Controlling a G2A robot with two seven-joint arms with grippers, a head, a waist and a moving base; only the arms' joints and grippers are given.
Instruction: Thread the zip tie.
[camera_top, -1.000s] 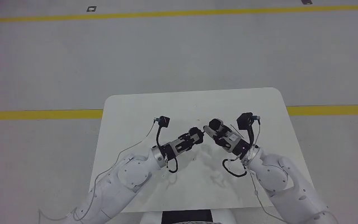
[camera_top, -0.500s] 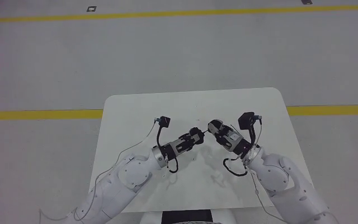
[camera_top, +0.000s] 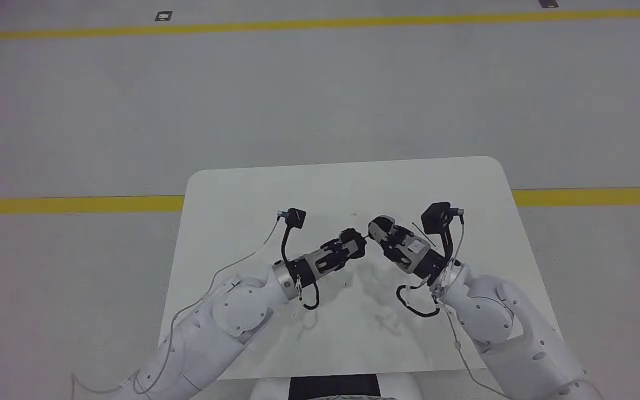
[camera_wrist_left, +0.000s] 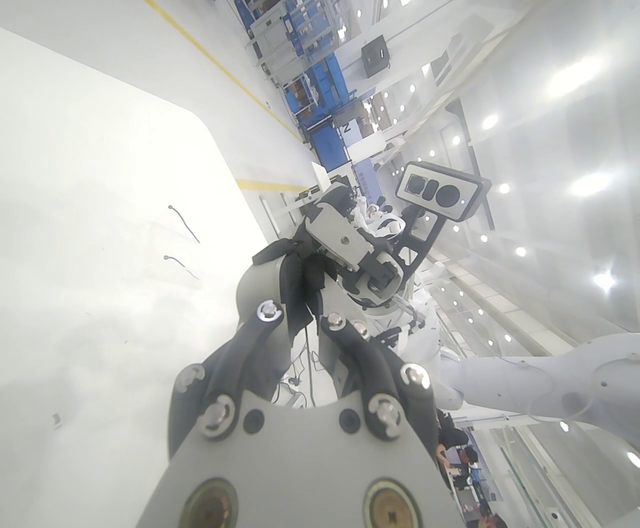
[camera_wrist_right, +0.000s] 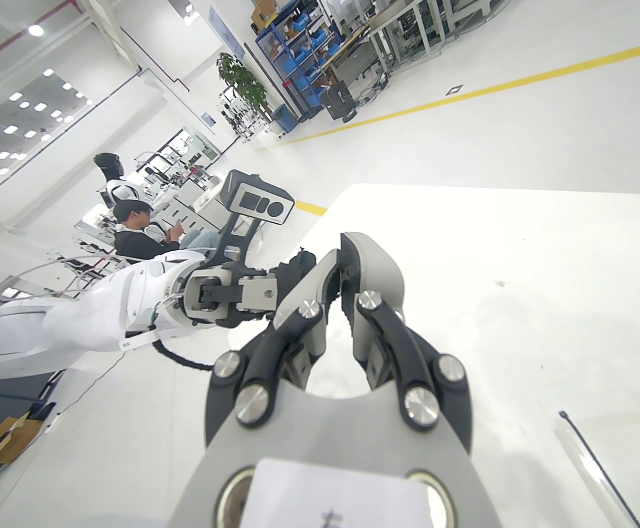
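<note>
My two grippers meet tip to tip above the middle of the white table. The left gripper is shut, its black-covered tips pressed together. Facing it, the right gripper is shut too, ridged pads touching. I cannot tell whether anything thin is pinched in either one. The left gripper's black tips sit just behind the right one's fingers. A thin black zip tie lies on the table beside the right arm, apart from both grippers.
Each wrist carries a camera on a black bracket, the left one and the right one, standing above the arms. A tiny dark speck lies on the tabletop. The table's far edge has rounded corners, with floor beyond.
The right gripper has edged a little toward the left gripper, narrowing the gap between their tips. The left arm has hardly moved.
</note>
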